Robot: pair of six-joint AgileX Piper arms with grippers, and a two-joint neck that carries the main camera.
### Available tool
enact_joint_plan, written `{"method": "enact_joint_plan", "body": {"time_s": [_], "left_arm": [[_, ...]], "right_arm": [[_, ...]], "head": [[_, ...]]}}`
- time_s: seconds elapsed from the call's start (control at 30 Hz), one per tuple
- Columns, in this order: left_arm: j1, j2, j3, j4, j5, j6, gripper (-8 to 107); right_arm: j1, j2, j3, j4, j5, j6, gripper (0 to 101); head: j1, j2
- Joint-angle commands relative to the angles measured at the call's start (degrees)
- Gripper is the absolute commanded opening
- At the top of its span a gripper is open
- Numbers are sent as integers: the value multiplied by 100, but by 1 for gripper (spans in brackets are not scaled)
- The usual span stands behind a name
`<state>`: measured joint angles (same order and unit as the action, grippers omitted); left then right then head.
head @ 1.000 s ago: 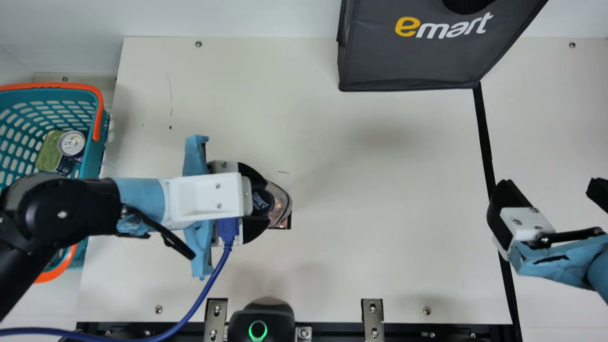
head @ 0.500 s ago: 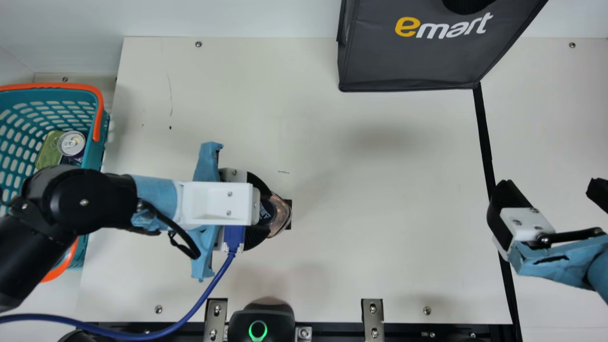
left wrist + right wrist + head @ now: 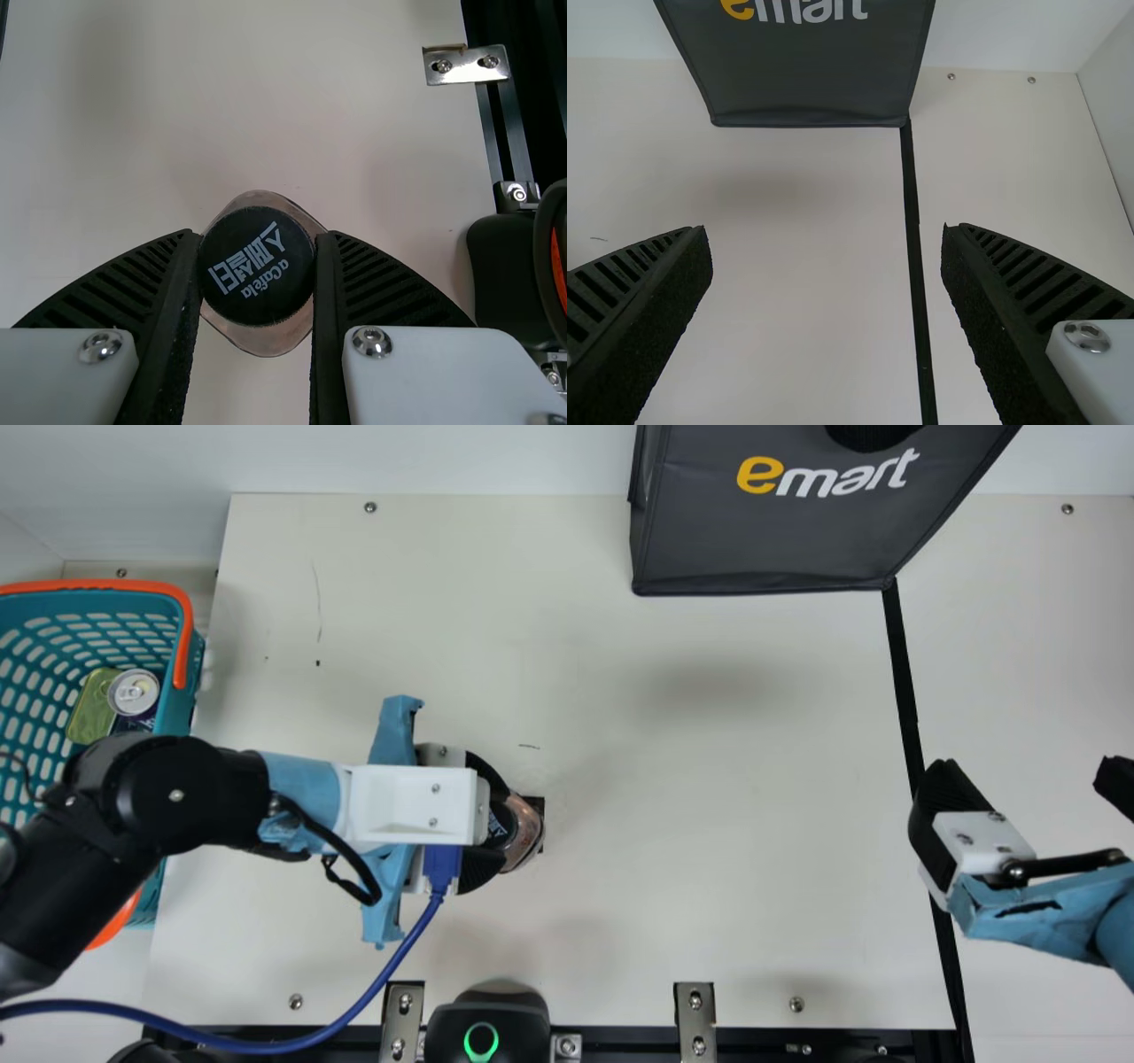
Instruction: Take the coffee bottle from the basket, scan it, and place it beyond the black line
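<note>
Scanner [image 3: 487, 1020] glowing green at near edge. Left gripper [image 3: 498, 820] pinching coffee bottle [image 3: 525, 834] by cap, over tabletop [image 3: 709, 824]; bottle likely handling stiff, fairly heavy, slippery-sided; cap suiting grip. Right gripper [image 3: 1026, 772] hovering by black line [image 3: 902, 673], fingers standing apart.

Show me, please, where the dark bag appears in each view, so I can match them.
Main view: dark bag, top, right of centre.
Left wrist view: possibly the dark sliver in the corner farthest from the scanner.
Right wrist view: at the end of the black line.
Shared landmark: cream table.
</note>
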<state>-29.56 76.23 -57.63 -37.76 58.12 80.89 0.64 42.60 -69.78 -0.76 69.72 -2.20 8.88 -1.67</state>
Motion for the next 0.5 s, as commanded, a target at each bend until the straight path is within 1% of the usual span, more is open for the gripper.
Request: {"method": "enact_joint_plan", "body": {"time_s": [0.0, 0.47], "left_arm": [[0, 5, 16, -13, -22, 14, 40], [22, 21, 113, -120, -271, 77, 87]], "right_arm": [[0, 0, 0, 0, 0, 0, 91], [0, 0, 0, 0, 0, 0, 91]], "head": [[-96, 9], [-96, 9]]}}
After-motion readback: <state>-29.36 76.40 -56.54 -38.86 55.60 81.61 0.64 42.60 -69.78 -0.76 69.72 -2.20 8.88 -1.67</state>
